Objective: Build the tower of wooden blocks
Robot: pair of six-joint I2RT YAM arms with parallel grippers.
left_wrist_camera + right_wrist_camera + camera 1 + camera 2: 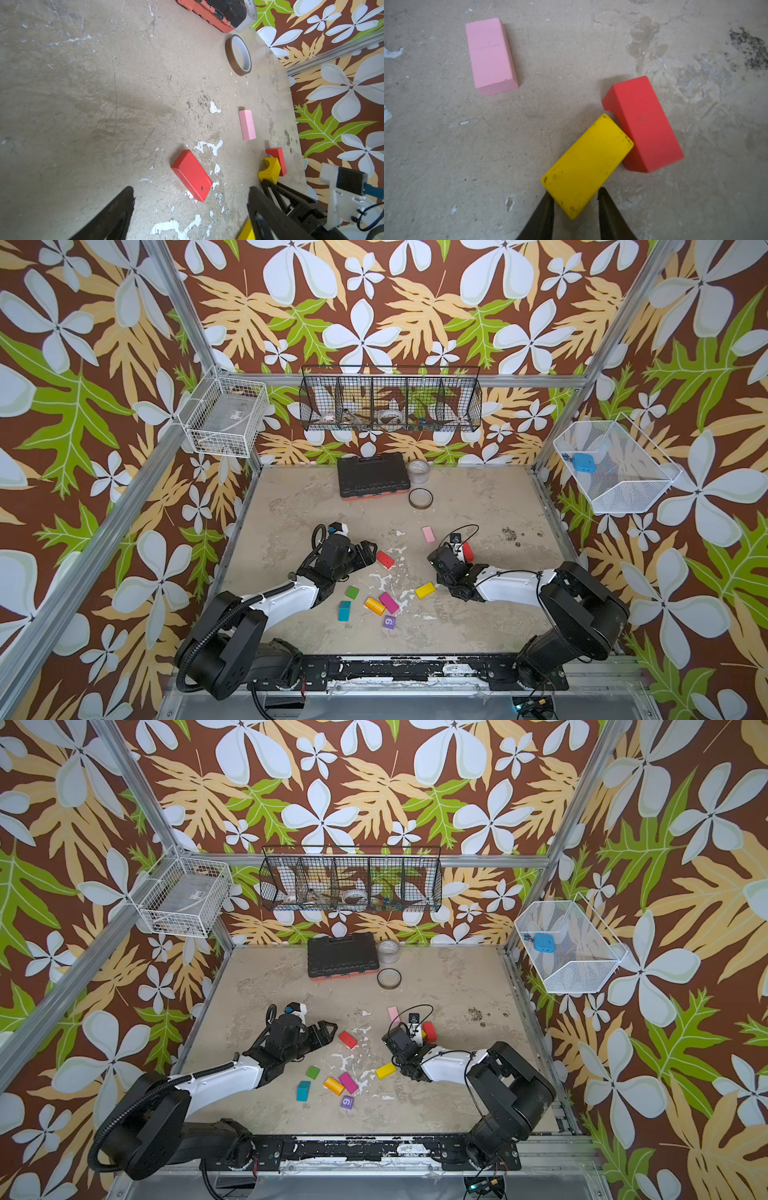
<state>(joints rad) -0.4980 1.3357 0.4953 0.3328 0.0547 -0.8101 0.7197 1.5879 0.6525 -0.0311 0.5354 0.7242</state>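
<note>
My right gripper (575,193) is part open at the near end of a yellow arch block (588,164), which leans against a red arch block (643,124). A pink block (490,56) lies beyond them. My left gripper (191,188) stands open just short of a flat red block (192,174), touching nothing. Nearer the front lie a yellow block (425,590), green (352,592), teal (344,610), orange (375,605), magenta (389,602) and a purple cube with a white digit (389,622). All blocks are loose; no tower stands yet.
A black tool case (371,475) and two tape rolls (418,470) (420,498) sit at the table's back. Wire baskets hang on the back wall (390,400) and on the side walls (226,416) (615,468). The arms' bases stand along the front rail (415,668).
</note>
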